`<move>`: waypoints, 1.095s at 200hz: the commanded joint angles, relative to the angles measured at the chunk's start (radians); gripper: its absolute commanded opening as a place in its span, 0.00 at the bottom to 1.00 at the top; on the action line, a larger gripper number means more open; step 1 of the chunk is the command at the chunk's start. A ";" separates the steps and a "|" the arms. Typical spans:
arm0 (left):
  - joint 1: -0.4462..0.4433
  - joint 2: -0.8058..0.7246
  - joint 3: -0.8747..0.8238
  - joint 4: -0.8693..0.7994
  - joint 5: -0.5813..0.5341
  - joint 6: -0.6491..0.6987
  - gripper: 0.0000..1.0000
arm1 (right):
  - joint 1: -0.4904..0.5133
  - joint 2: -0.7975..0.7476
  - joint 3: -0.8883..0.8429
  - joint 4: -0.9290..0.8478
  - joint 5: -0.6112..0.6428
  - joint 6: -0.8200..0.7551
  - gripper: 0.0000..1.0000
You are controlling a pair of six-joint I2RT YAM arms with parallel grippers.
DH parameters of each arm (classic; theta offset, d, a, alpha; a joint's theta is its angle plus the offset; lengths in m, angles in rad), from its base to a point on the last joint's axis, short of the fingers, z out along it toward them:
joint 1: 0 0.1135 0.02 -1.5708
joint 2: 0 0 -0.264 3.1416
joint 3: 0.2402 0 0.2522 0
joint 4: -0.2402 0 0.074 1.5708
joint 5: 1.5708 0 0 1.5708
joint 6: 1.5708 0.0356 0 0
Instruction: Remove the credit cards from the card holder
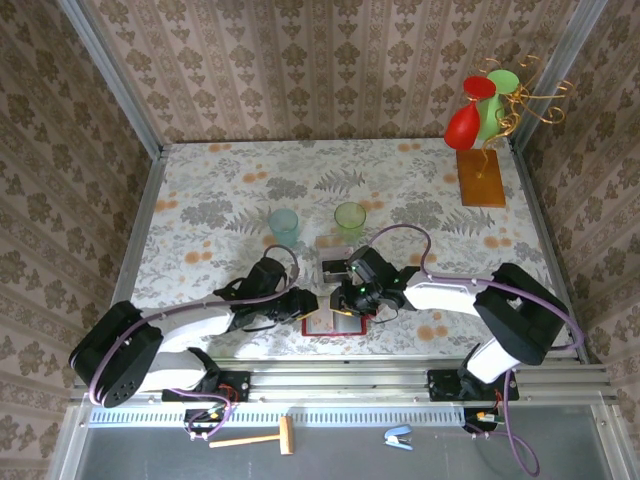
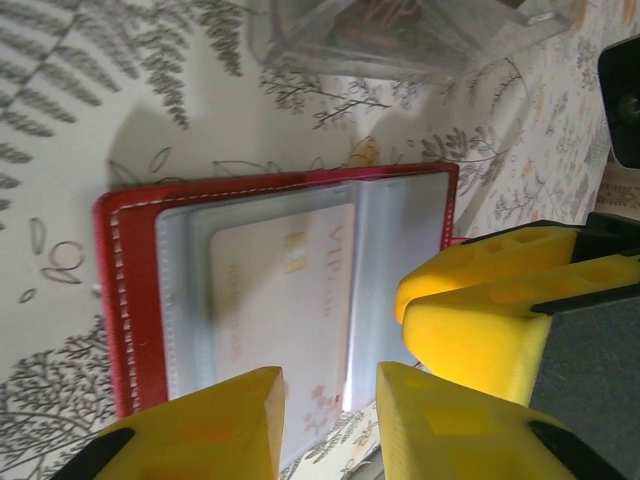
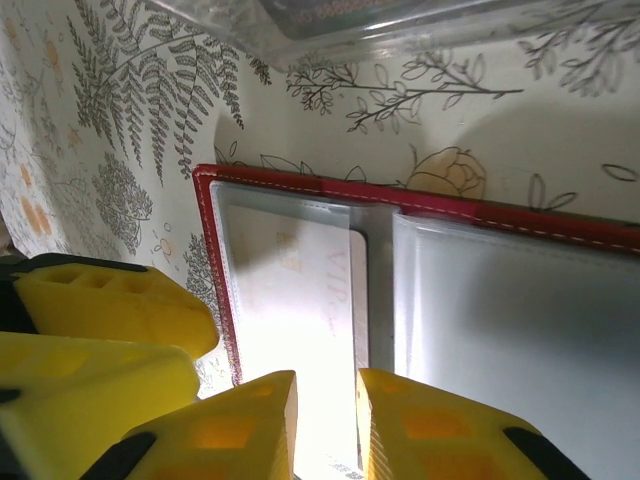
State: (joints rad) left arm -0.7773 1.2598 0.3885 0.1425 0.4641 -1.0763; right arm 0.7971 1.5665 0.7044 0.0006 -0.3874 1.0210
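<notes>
The card holder point(image 1: 345, 328) lies close to the near edge of the surface point(image 1: 200, 190). It is opened flat like a book with its pockets up, its long axis running left to right along that edge and its spine running near to far. The left hand point(image 1: 306, 305) and the right hand point(image 1: 350, 298) hang side by side just over it, close to each other.

In the left wrist view, the left hand point(image 2: 325, 372) is above the near end of a pale card point(image 2: 285, 300) tucked in the holder's left pocket. Its yellow fingers point(image 2: 210, 425) stand a narrow gap apart and pinch nothing. In the right wrist view, the right hand point(image 3: 327, 378) is poised over the same end of the card, its fingers point(image 3: 440, 430) likewise slightly parted and gripping nothing.

The card's long axis lies parallel to the spine. The letters "VIP" run lengthwise near its right edge; fainter print beside them is too blurred to read. White stitching lines the holder's red border point(image 2: 125, 300).

Just beyond the holder stands a clear box point(image 1: 335, 270). Farther off are a blue cup point(image 1: 284, 222) and a green cup point(image 1: 350, 215).
</notes>
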 commanded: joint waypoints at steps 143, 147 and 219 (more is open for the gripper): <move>0.027 -0.008 -0.068 0.014 0.005 0.019 0.29 | 0.025 0.094 0.054 -0.003 -0.024 -0.002 0.22; 0.028 -0.008 -0.068 0.015 0.005 0.020 0.29 | 0.024 0.094 0.056 -0.012 -0.020 -0.006 0.22; 0.029 -0.003 -0.087 0.023 0.004 0.016 0.29 | 0.024 0.073 0.082 -0.121 0.028 -0.059 0.23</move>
State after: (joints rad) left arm -0.7555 1.2598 0.3202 0.1715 0.4648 -1.0733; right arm 0.8143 1.6455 0.7624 -0.0490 -0.3958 0.9943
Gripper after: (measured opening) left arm 0.295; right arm 0.225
